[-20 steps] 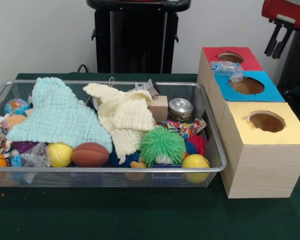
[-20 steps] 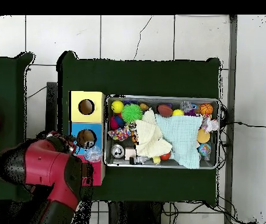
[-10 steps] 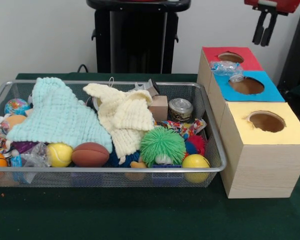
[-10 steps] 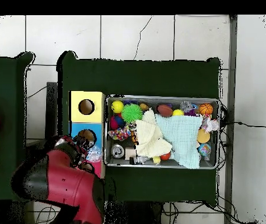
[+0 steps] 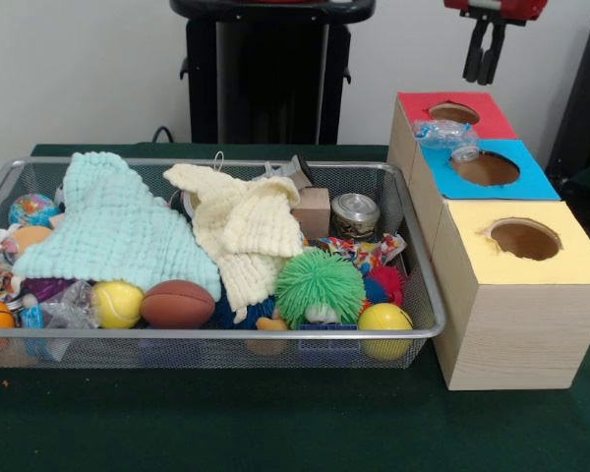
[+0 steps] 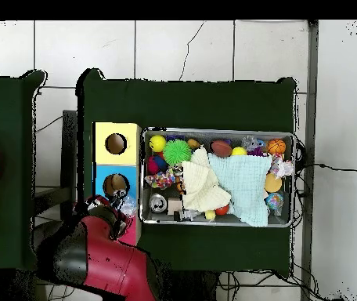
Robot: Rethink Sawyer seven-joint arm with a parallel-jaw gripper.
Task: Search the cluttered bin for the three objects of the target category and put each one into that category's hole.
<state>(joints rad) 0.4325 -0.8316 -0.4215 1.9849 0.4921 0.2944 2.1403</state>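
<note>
Front view: the pincer (image 5: 482, 54) hangs at the upper right of the frame, above the red box (image 5: 450, 113), its two dark fingers close together and nothing visibly between them; whether it is fully clenched cannot be told. A clear plastic bottle (image 5: 442, 135) lies on the box tops between the red and blue holes, apparently dropped short of its slot. The wire bin (image 5: 226, 334), at left, holds balls, cloths and a can (image 5: 355, 213).

Overhead view: the red arm (image 6: 107, 259) fills the lower left, beside the boxes. The green surface (image 6: 189, 102) sits on white tiled floor (image 6: 174, 47).
</note>
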